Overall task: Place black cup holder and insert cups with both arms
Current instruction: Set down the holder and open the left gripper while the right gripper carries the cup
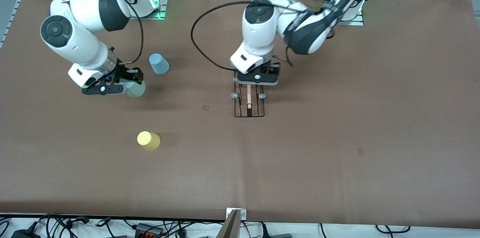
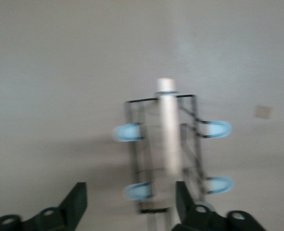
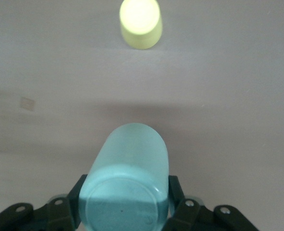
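Rack set down mid-table, grey-green cup in my right gripper.

My left gripper [image 1: 257, 79] hangs spread over the black cup holder [image 1: 249, 104], gripping nothing; a fingertip could clip the wooden handle [image 2: 167, 130] and tip it. My right gripper [image 1: 112, 84] clamps the grey-green cup [image 3: 127, 185], which could slip. Blue cup [image 1: 159, 63] and yellow cup [image 1: 148, 140] wait toward the right arm's end. The rack's farther pegs are hidden.

Brown table cover [image 1: 337, 155]; cables [image 1: 150, 226], perhaps power strips, along its edge.
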{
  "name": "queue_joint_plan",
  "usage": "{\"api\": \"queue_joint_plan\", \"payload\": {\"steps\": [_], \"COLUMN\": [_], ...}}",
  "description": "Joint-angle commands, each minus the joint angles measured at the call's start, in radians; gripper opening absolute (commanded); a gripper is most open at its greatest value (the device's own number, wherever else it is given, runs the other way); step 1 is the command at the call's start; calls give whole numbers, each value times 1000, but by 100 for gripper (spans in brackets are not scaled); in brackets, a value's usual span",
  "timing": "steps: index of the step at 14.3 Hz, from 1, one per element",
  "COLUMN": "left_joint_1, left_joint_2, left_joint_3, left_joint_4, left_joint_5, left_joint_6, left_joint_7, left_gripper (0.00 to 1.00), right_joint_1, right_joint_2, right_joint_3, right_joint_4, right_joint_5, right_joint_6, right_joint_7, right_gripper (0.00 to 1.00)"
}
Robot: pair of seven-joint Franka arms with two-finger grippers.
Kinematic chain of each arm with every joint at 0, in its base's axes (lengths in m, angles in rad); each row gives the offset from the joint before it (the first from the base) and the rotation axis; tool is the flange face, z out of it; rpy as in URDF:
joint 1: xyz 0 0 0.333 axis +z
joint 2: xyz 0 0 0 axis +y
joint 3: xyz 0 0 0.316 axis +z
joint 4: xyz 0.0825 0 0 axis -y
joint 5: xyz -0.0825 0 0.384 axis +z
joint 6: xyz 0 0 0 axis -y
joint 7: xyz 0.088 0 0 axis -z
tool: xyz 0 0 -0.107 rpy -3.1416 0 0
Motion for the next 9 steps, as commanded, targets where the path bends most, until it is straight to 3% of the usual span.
{"api": "queue_joint_plan", "payload": {"steps": [1, 5, 9], "left_joint_1": [55, 203, 392], "left_joint_2": [-30, -73, -91], "left_joint_3": [-5, -4, -7], "left_joint_4": [111, 168, 168], "left_joint_5": [21, 16, 7], "left_joint_6": [-228, -425, -472], "left_joint_7": [175, 398, 627], "left_gripper": [100, 100, 100], "right_joint_1": [46, 191, 324], "right_joint_2": [-40, 1, 107], "right_joint_3": [84, 228, 250], "right_joint_4": [13, 74, 128], "right_joint_5": [25, 24, -37], "right_joint_6": [-31, 10, 116], "right_joint_7": [185, 633, 897], "right_gripper": [21, 20, 20]}}
